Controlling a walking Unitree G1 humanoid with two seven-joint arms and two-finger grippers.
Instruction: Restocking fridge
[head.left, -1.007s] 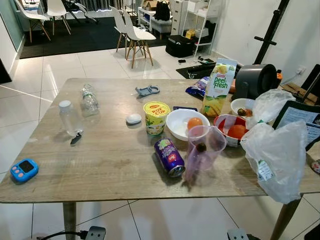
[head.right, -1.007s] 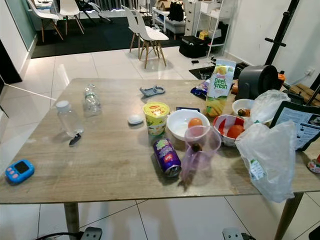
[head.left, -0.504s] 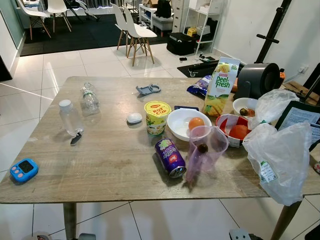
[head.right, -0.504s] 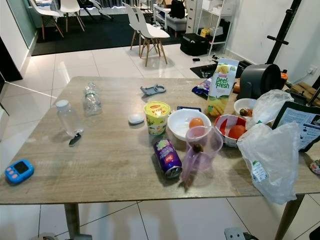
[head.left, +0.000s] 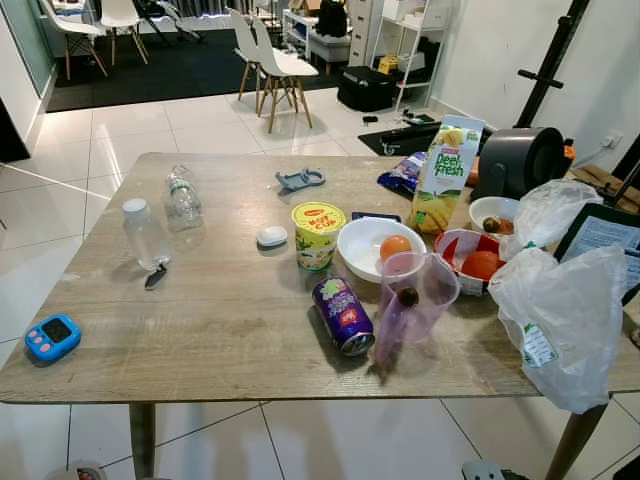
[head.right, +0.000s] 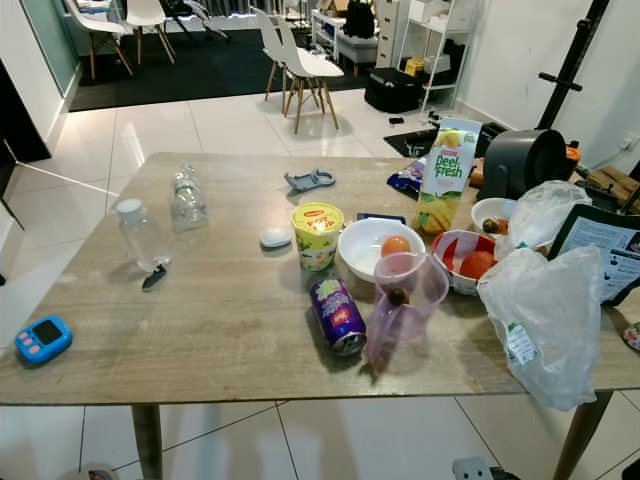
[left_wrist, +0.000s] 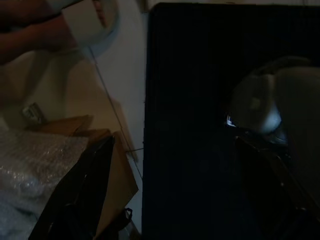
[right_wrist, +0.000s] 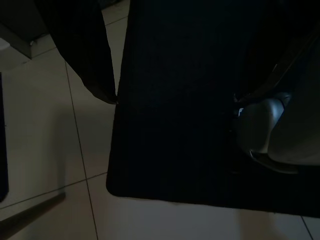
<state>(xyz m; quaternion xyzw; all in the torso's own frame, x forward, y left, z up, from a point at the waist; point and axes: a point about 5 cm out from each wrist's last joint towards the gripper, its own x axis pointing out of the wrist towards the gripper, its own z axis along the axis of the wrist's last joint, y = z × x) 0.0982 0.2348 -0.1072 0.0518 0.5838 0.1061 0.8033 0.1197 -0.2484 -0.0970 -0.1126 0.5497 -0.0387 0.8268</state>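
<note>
On the wooden table (head.left: 230, 330) I count two clear plastic bottles: one upright with a white cap (head.left: 145, 235), one lying down (head.left: 181, 197). One purple drink can (head.left: 343, 315) lies on its side. One yellow noodle cup (head.left: 317, 236), one green-and-yellow juice carton (head.left: 446, 177), one pink plastic jug (head.left: 412, 303). Three bowls: two white (head.left: 370, 248) (head.left: 493, 212), one red-rimmed (head.left: 462, 262). Two translucent plastic bags (head.left: 565, 320) (head.left: 548, 210). One blue timer (head.left: 52, 337). Behind stand four white chairs, as far as I can tell

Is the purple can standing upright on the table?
No, the purple can lies on its side on the wooden table, next to the tilted pink plastic jug.
</note>
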